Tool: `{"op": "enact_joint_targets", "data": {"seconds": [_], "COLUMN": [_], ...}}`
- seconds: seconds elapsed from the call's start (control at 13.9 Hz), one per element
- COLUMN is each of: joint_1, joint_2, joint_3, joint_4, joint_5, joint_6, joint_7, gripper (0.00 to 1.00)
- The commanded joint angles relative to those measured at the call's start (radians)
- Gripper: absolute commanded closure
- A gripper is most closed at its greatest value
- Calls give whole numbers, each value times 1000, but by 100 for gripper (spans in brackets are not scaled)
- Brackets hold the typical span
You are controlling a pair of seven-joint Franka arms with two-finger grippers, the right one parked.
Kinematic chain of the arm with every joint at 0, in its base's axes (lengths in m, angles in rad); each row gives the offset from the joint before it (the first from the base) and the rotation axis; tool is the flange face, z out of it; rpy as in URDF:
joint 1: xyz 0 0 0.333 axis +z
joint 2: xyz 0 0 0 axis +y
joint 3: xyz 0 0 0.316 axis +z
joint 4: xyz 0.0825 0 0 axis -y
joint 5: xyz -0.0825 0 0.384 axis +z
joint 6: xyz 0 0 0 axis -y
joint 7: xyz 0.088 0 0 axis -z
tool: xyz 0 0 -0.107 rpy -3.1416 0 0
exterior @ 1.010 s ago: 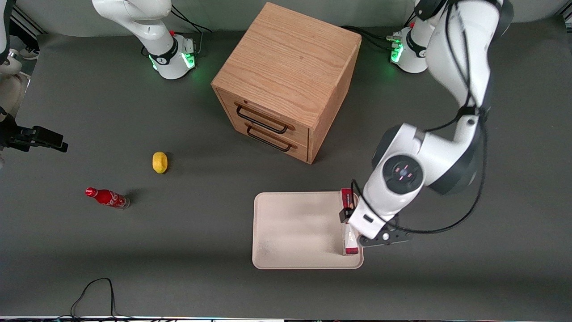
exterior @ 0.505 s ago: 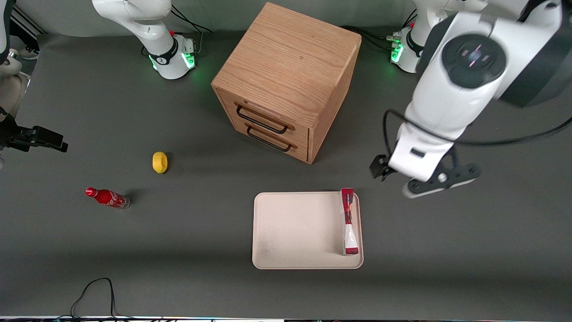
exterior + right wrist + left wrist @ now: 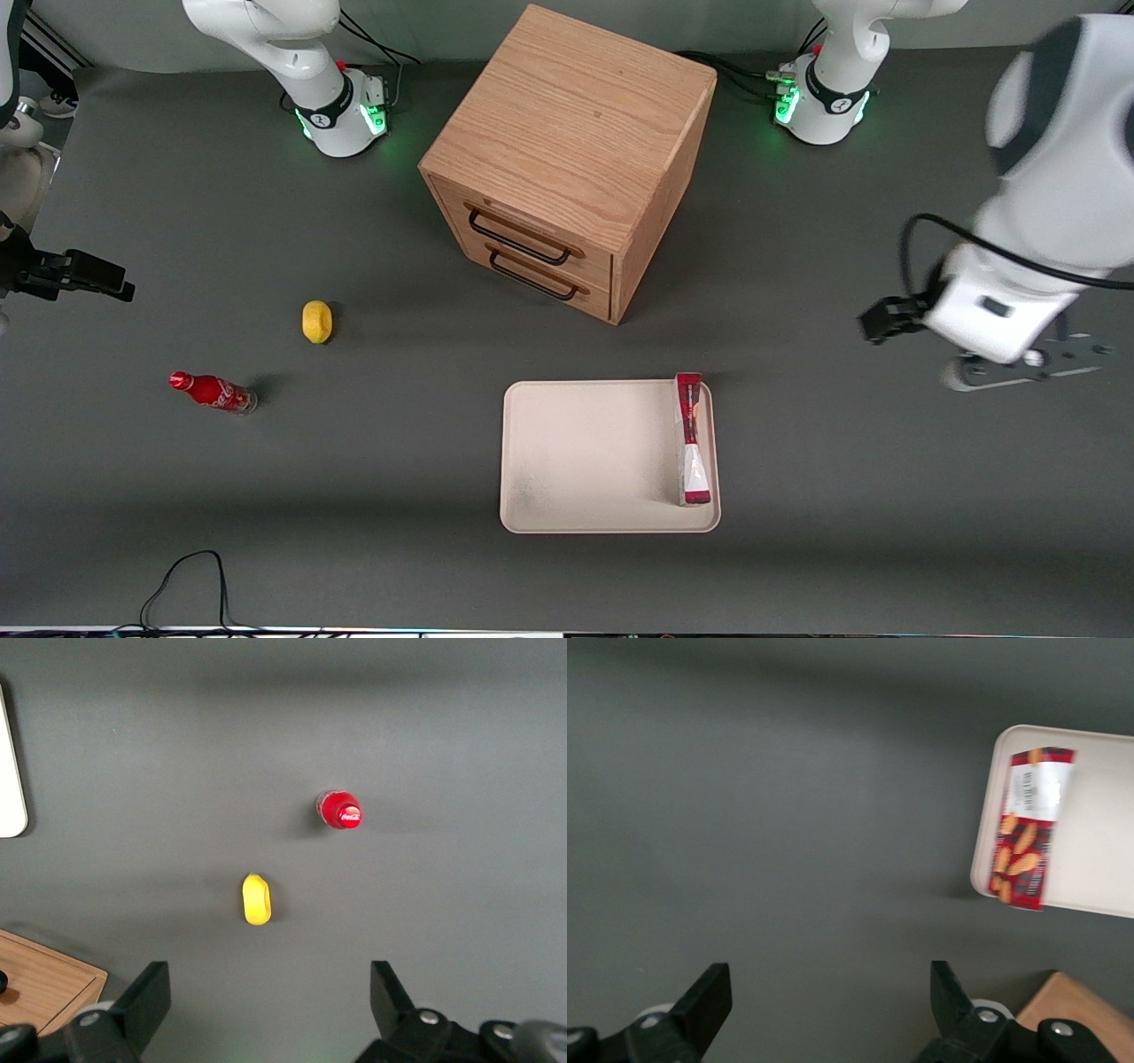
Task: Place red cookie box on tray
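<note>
Fingers [image 3: 709,997] — 2, spread wide apart, nothing between them; gripper [image 3: 830,1010] of the left arm hangs above bare grey table [image 3: 842,496], well apart from the tray [image 3: 585,452], toward the working arm's end; red cookie box [image 3: 691,439] — 1, lying on the tray along the short rim at the working arm's end, standing on a long thin edge; wooden drawer cabinet [image 3: 571,159], 2 drawers, farther from the front camera than the tray; yellow lemon [image 3: 316,321] and small red soda bottle [image 3: 211,392] toward the parked arm's end.
</note>
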Motion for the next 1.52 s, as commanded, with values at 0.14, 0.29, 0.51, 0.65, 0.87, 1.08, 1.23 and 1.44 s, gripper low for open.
{"op": "enact_joint_targets", "data": {"seconds": [0.14, 0.29, 0.51, 0.65, 0.87, 1.08, 1.23, 1.44], "joint_1": [135, 173, 183, 105, 80, 78, 78, 75], "joint_2": [-201, -217, -229, -243, -255, -257, -264, -267], "joint_3": [-5, -5, 27, 128, 162, 158, 158, 147], "joint_4": [-322, -336, -349, -352, -347, -324, -323, -327], "joint_5": [-81, -88, -105, -126, -131, -141, -173, -172], "joint_6": [172, 172, 175, 174, 163, 126, 88, 83], "joint_7": [174, 237, 268, 301, 303, 292, 291, 300], "gripper": [0, 0, 0, 0, 0, 0, 0, 0]}}
